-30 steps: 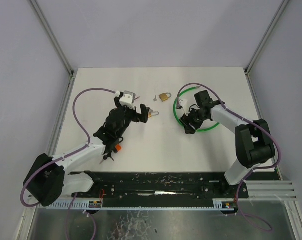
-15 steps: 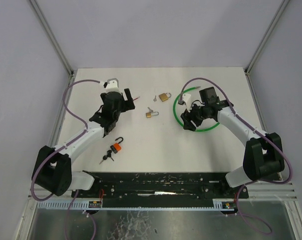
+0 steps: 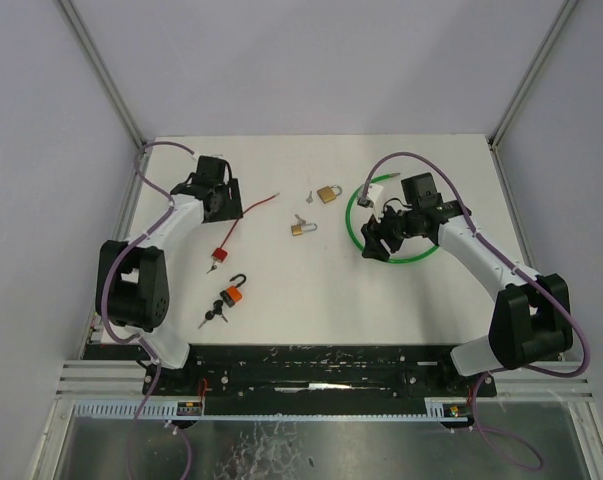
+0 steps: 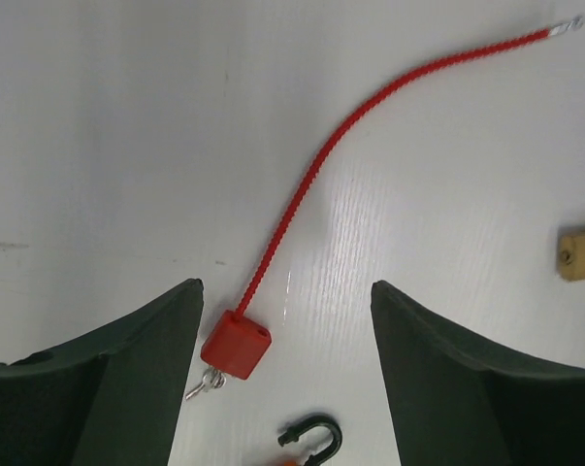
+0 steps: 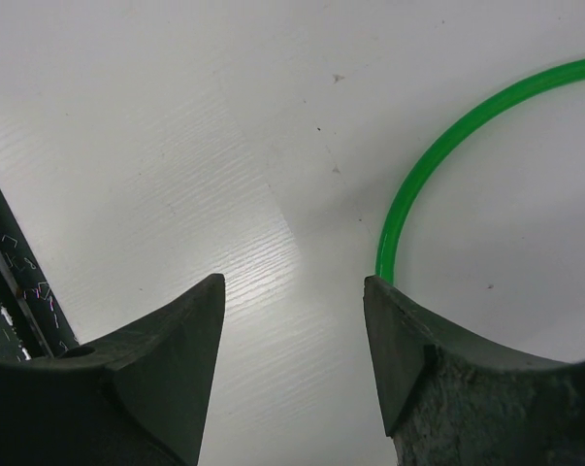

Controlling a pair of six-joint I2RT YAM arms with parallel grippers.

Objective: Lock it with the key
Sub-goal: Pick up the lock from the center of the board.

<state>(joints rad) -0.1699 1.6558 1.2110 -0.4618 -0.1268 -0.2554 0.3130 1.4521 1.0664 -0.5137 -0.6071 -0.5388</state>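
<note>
A red cable lock [image 3: 219, 254] lies on the white table, its small silver key [image 4: 206, 383] in the body [image 4: 236, 345] and its red cable [image 4: 370, 107] curving away unfastened. My left gripper [image 4: 284, 291] hangs open high above it, nothing between the fingers; from above the left gripper [image 3: 224, 203] sits at the far left. An orange and black padlock [image 3: 231, 293] lies with its shackle [image 4: 311, 437] open and keys [image 3: 212, 316] beside it. My right gripper [image 5: 290, 286] is open and empty beside a green cable loop [image 5: 438, 155].
Two brass padlocks [image 3: 328, 193] [image 3: 299, 229] lie mid-table, a loose key [image 3: 308, 197] near the farther one. The green loop's near-left edge lies under the right gripper [image 3: 373, 243]. Walls close in on the left, back and right sides.
My left arm has swung from over the nearer brass padlock back to the far left, and the red cable lock now lies uncovered on the table. The right arm shifted only slightly.
</note>
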